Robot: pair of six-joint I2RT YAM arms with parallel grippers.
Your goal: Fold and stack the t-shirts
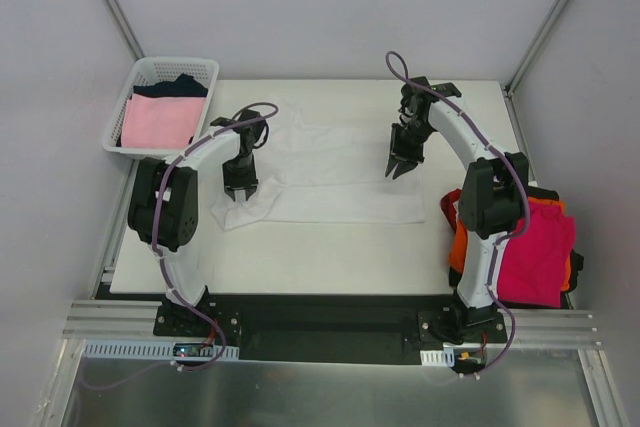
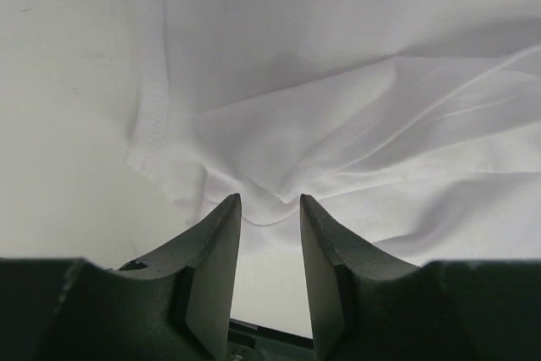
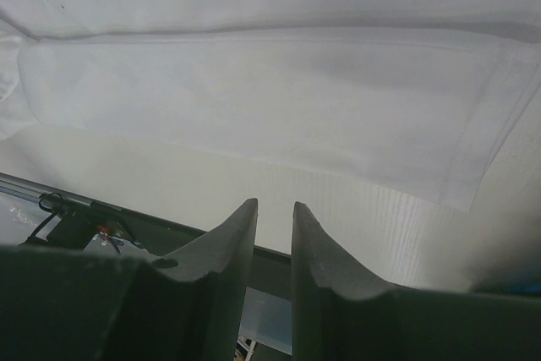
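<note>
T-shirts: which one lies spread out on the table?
The white t-shirt alone; the pale pink and navy ones lie in the basket, the magenta-red and orange ones are piled at the right edge.

Table (image 1: 330, 257): white, flat-topped, filled the middle of the enclosure.
Back wall (image 1: 330, 7): plain pale grey panel at 12 o'clock.
Side walls: same pale panels at 9 o'clock (image 1: 50, 147) and 3 o'clock (image 1: 600, 147).
Corner struts: slim metal bars at 11 o'clock (image 1: 110, 5) and 1 o'clock (image 1: 555, 17).
Rail (image 1: 110, 322): aluminium extrusion along the table's 6 o'clock edge.
Metal sheet (image 1: 330, 392): dull and brushed, beyond the rail at 6 o'clock.
Light: soft, even, faint shadows.
</note>
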